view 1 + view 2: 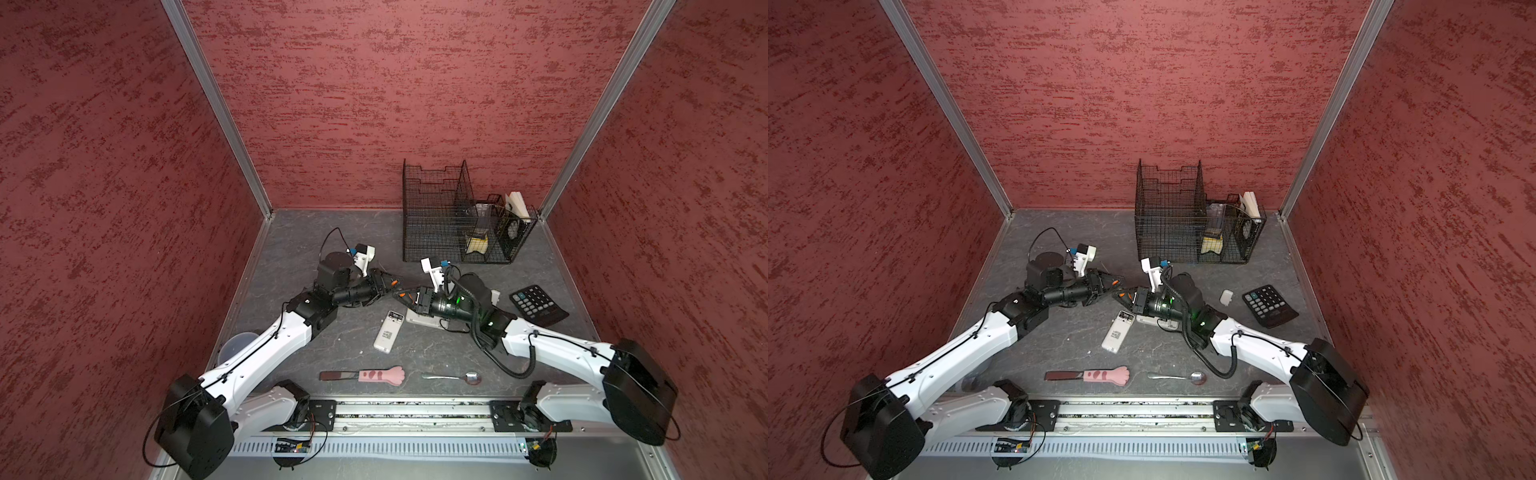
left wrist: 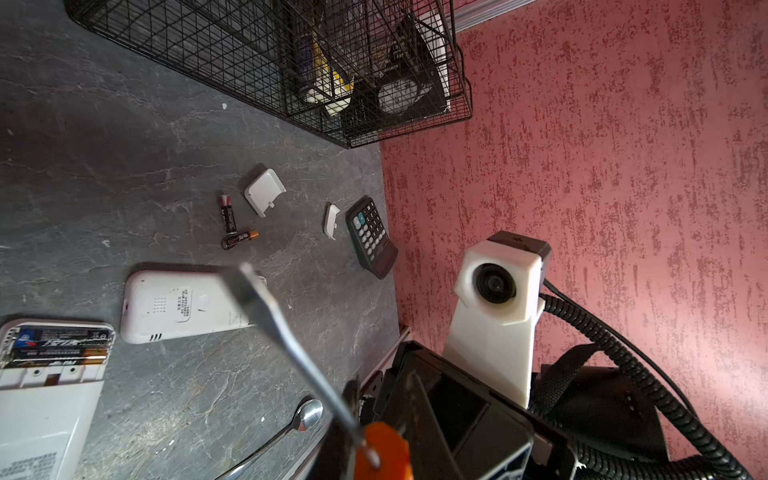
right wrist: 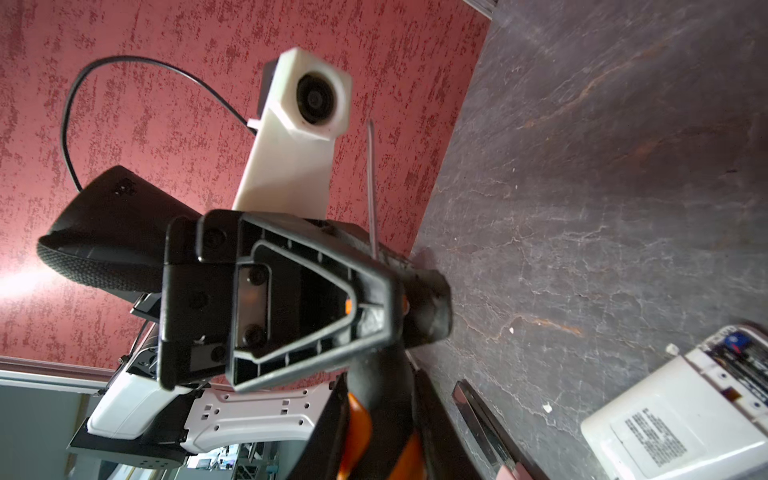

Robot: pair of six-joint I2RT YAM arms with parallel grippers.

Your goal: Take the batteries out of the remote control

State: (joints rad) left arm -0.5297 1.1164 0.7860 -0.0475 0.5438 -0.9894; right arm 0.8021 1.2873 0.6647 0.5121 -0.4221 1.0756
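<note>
Right up against the lens, the screwdriver (image 2: 382, 451): its orange handle fills the near edge of the left wrist view, and the steel shaft runs out blurred across the shot.

Now the batteries. Two batteries (image 2: 62, 347) sit side by side in the open bay of the remote control (image 2: 45, 395), which lies back-up on the counter (image 2: 124, 145). Two loose batteries (image 2: 227, 214) lie out on the bare counter, one red-tipped and one gold-tipped, just beside each other at an angle. Between that pair and the remote control lies a second remote (image 2: 183, 305), white and back-up, with one end hidden behind the shaft. Near the loose pair there's a white battery cover (image 2: 265, 192). Further on, a smaller white cover (image 2: 331, 216) lies just beside the calculator (image 2: 370, 237).

In both top views the two arms meet nose to nose over the counter, just beyond the remote control's open end. The left end effector (image 1: 392, 284) is pinched narrow on the orange handle. The right end effector (image 1: 400, 296) grips the same handle from the other side, so both have hold of the screwdriver.

Behind them the black wire basket (image 1: 436, 224) stands in the far corner. At the near edge lie a pink cat-paw-handled utensil (image 1: 370, 375) and a spoon (image 1: 453, 377), well apart from the action.
</note>
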